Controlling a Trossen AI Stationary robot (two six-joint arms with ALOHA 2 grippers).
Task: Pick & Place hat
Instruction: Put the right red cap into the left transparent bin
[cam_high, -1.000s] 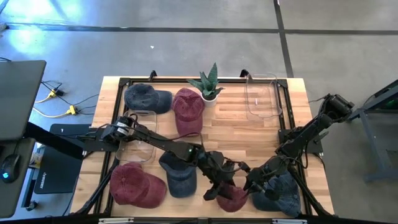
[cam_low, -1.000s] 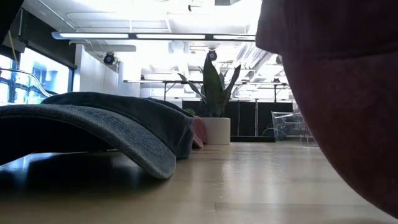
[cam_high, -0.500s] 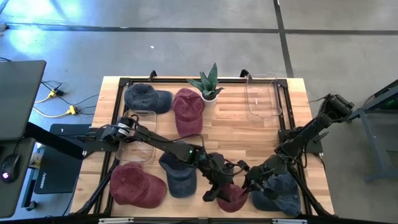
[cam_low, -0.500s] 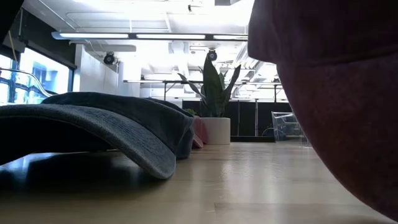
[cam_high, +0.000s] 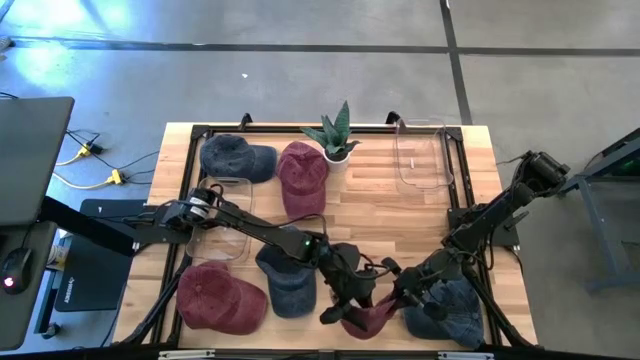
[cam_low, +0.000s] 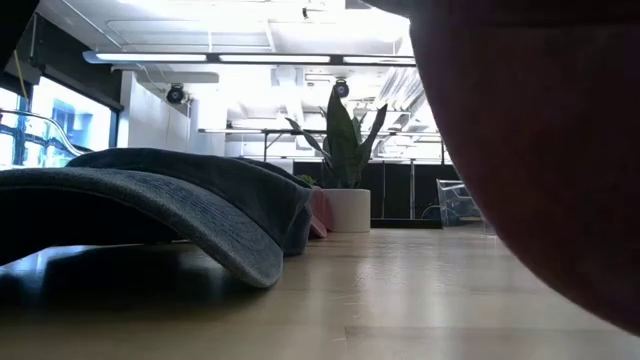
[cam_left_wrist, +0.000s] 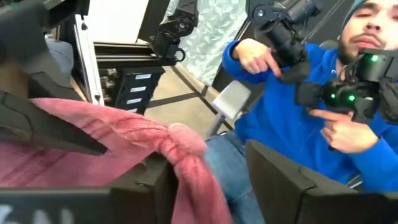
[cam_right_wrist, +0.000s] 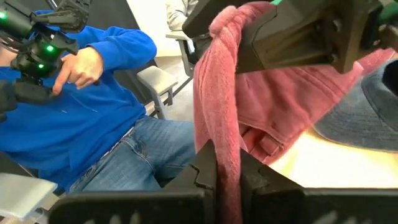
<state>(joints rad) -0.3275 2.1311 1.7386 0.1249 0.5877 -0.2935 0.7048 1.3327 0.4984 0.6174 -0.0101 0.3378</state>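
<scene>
A: What crowds the two grippers at the near edge of the light wooden slatted table (cam_high: 400, 215)?

B: Just beside the left gripper (cam_high: 345, 305), on its outer side, lies a dark blue denim cap (cam_high: 285, 280); farther that way a maroon cap (cam_high: 220, 298). A second blue-grey denim cap (cam_high: 450, 312) lies just beside the right gripper (cam_high: 408, 295), partly under that arm. Well beyond both, towards the far edge, sit another blue cap (cam_high: 235, 157), another maroon cap (cam_high: 302, 175), a green spiky plant in a white pot (cam_high: 333, 135) and a clear plastic bin (cam_high: 420, 155). A person in a blue hoodie (cam_right_wrist: 74, 118) sits past the table edge, hands on controllers.

A: And the grippers themselves?

B: The right gripper is pinched tight on a fold of the faded red fabric cap (cam_high: 372, 315), the cloth running down between its fingers (cam_right_wrist: 205, 177). The left gripper's dark fingers (cam_left_wrist: 56, 134) lie against the same cap's cloth from the other side; whether they actually clamp it, I cannot tell.

A: Where is that cap?

B: Between the two grippers, bunched and lifted at the near table edge.
</scene>
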